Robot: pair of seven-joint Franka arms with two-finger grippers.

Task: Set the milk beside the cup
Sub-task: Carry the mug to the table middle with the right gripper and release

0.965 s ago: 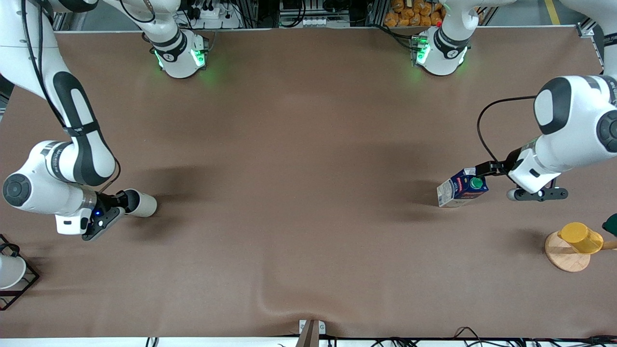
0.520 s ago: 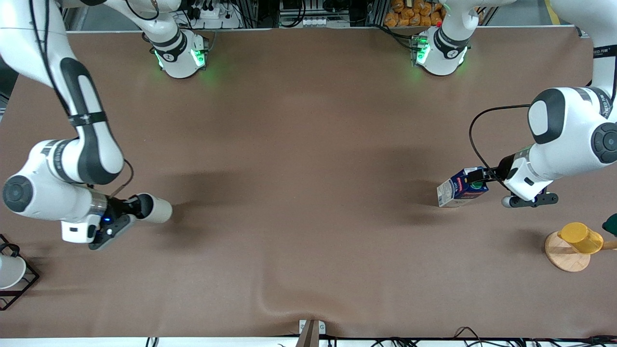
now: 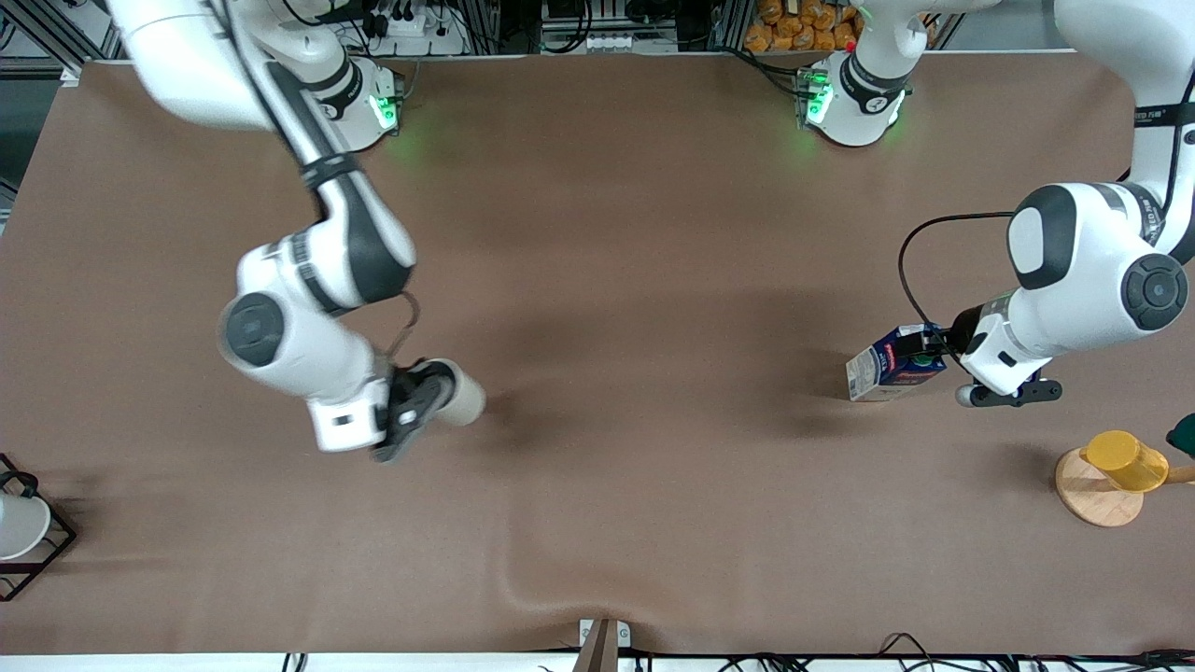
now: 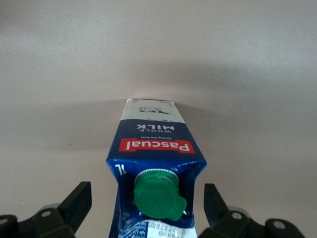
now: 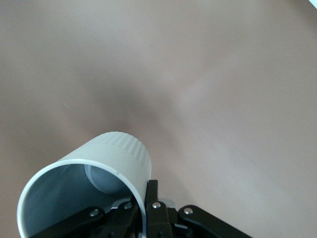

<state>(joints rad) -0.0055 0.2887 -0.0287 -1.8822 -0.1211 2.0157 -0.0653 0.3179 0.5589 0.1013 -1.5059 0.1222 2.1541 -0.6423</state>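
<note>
- Right hand (image 3: pixel 431 397): clamped on the rim of the pale grey-beige mug (image 3: pixel 459 403), one finger inside the wall, one outside; held over the bare brown tabletop (image 3: pixel 597 233), the mug tilted.
- Left hand (image 3: pixel 936 347): fingers (image 4: pixel 74 204) spread wide, either side of the milk carton's (image 3: pixel 892 364) green cap (image 4: pixel 157 197), not touching it.
- Milk carton: standing on the tabletop between the left fingers, well apart from the mug.
</note>
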